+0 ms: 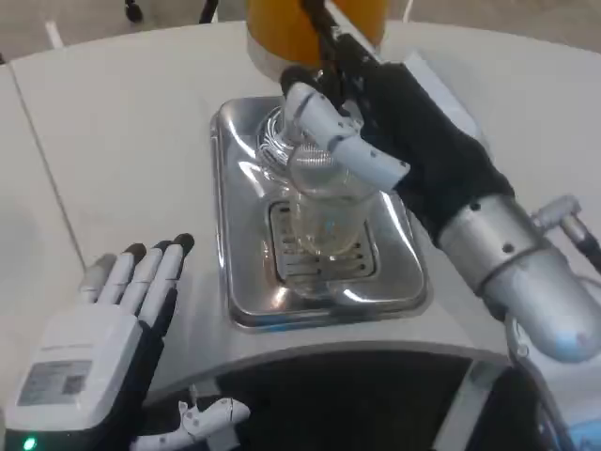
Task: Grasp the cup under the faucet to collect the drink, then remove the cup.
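A clear plastic cup [326,211] stands upright on the grate of a shiny metal drip tray [239,282], just below the orange drink dispenser [282,28] at the top of the head view. My right hand [376,122] is open above the cup at the dispenser's faucet, not holding the cup. The cup looks empty or holds little liquid; I cannot tell which. The faucet is hidden behind my hand. My left hand [103,329] is held above the table at lower left, fingers stretched out and holding nothing.
The white table [113,141] spreads to the left and behind the tray. A dark cutout edge [338,395] runs along the near side. The dispenser body stands close behind the cup.
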Action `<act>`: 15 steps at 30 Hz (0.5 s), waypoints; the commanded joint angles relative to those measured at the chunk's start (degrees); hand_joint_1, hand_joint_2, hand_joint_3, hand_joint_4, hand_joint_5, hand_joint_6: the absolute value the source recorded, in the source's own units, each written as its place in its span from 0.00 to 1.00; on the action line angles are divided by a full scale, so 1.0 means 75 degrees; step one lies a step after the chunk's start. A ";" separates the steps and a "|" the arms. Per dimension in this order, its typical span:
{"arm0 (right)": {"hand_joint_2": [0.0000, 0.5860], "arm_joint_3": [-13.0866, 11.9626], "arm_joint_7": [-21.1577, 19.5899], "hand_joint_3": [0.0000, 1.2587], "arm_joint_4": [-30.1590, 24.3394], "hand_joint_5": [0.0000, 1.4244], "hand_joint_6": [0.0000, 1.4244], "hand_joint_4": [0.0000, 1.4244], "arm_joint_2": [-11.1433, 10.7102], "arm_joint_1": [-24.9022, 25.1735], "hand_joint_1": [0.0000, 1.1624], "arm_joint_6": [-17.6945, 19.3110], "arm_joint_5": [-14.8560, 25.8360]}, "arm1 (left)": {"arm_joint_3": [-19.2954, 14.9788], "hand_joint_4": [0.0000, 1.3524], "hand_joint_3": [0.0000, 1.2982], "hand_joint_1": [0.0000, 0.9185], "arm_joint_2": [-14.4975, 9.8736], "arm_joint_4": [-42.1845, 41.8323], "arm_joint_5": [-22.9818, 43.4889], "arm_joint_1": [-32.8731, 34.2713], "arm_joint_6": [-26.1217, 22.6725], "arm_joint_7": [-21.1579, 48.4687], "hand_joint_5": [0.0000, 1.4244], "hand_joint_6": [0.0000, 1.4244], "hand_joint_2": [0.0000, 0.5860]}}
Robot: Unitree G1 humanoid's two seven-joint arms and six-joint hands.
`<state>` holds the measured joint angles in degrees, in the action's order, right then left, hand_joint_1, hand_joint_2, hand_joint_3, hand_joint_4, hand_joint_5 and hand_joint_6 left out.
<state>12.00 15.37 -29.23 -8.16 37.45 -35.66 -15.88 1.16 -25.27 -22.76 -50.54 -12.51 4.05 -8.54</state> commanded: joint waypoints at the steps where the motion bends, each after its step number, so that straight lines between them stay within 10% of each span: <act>1: 0.90 0.0661 0.0597 0.04 -0.0204 0.00 0.03 0.00 -0.0399 0.0536 0.20 -0.0737 -0.0237 | 0.0067 0.00 0.00 0.17 0.0060 -0.0031 -0.0124 -0.0082 0.0050 -0.0066 0.00 0.00 0.12; 15: 0.89 0.2707 0.1805 0.08 -0.0425 0.02 0.05 0.00 -0.1880 0.1336 0.11 -0.1059 -0.2699 | 0.0050 0.00 0.00 0.12 0.0243 0.0351 0.0104 0.0216 0.0011 -0.0140 0.00 0.00 0.11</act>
<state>27.56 24.26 -31.68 -20.97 47.06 -44.37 -33.39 1.30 -24.02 -21.17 -50.07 -11.17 4.06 -8.92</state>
